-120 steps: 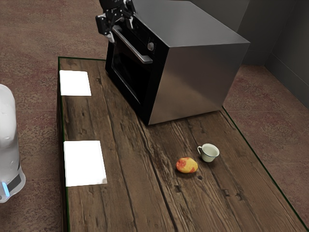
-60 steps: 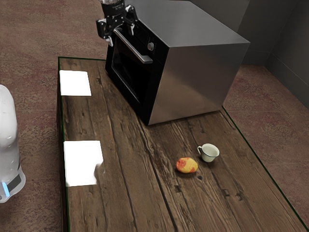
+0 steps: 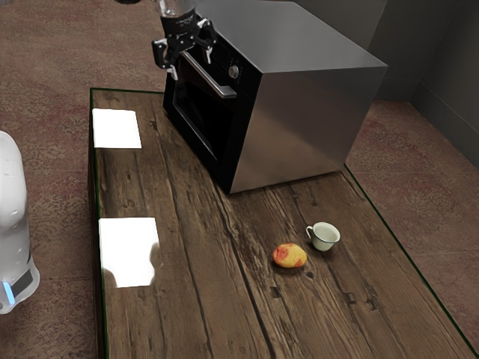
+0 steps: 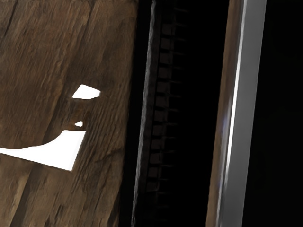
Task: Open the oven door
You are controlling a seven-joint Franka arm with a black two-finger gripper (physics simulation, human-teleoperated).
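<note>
My black gripper (image 3: 191, 63) is at the top of the exterior view, its two fingers spread wide around the far part of the oven's handle, with no grip on it visible. The silver handle (image 3: 212, 81) runs along the upper front of the oven (image 3: 307, 112). The oven door (image 3: 200, 116) is dark and stands closed. In the wrist view the handle (image 4: 239, 113) crosses from top to bottom as a long grey bar, beside the dark door front. Whether a finger touches the bar, I cannot tell.
A yellow-red fruit (image 3: 290, 256) and a pale cup (image 3: 324, 236) stand on the wooden table (image 3: 202, 299), well away from the oven door. Two bright white patches (image 3: 117, 129) lie along the table's edge at the exterior view's left. A round knob (image 3: 234, 72) sits above the handle.
My gripper has come slightly down and toward the exterior view's right along the oven front. Shadows now cut into the nearer white patch. The door has not moved.
</note>
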